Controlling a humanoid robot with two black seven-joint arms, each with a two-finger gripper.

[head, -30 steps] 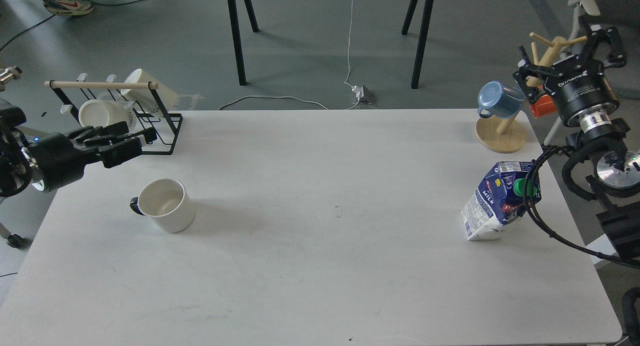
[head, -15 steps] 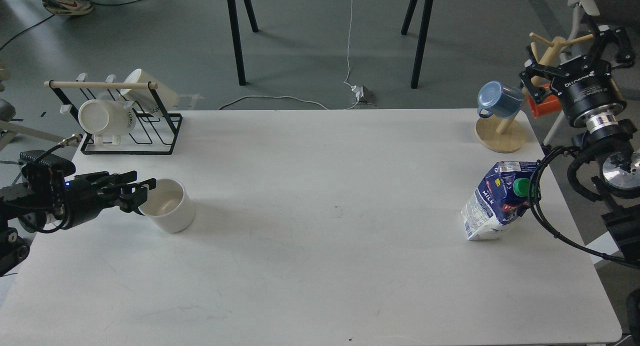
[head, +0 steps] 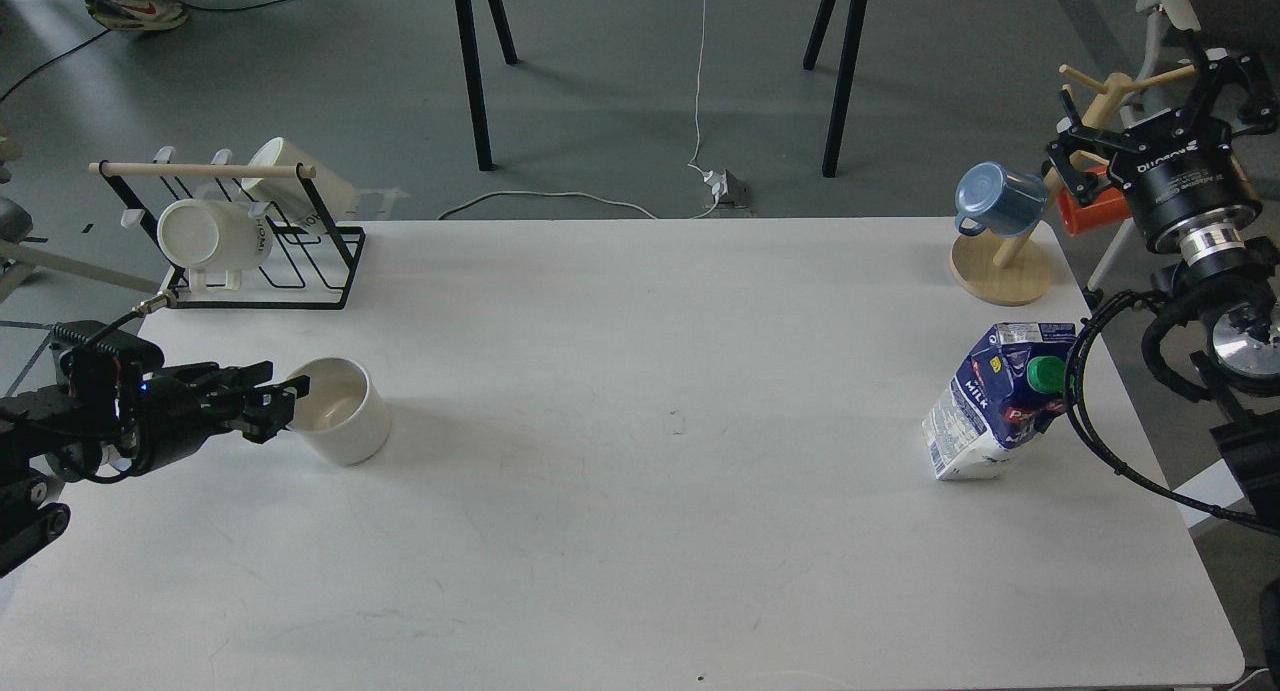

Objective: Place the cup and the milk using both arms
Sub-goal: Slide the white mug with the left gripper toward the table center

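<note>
Room: grey floor behind the bench, with black stand legs, a white cable and a small plug block lying on it; a shoe shows at the top left corner.
Bench (head: 640, 531): white, matte, faintly scuffed, bare across its middle.
Cup (head: 340, 411): white, upright, on the left part of the bench, its mouth open to the view.
Left claw (head: 278, 403): low at the cup's left side, fingertips right at the handle; I cannot tell whether it is closed on it or only touching it.
Milk carton (head: 1000, 401): blue and white with a green cap, standing upright near the right edge of the bench, a black cable of the right arm passing in front of it.
Right claw (head: 1160, 101): raised well above and behind the carton, beside the wooden mug tree (head: 1005, 261), fingers spread and holding nothing.
Dish rack (head: 250, 231): black wire, back left, two pale cups in it.
Risk, cup: a sideways handle grasp looks shallow; the cup may tip or slide away if the fingers push before they pinch.
Risk, milk: the carton looks soft and could topple off the right edge if the cable or a finger nudges it.
Risk, mug tree: the blue mug (head: 995, 199) hangs close to the right claw and could be knocked loose on the way down.
</note>
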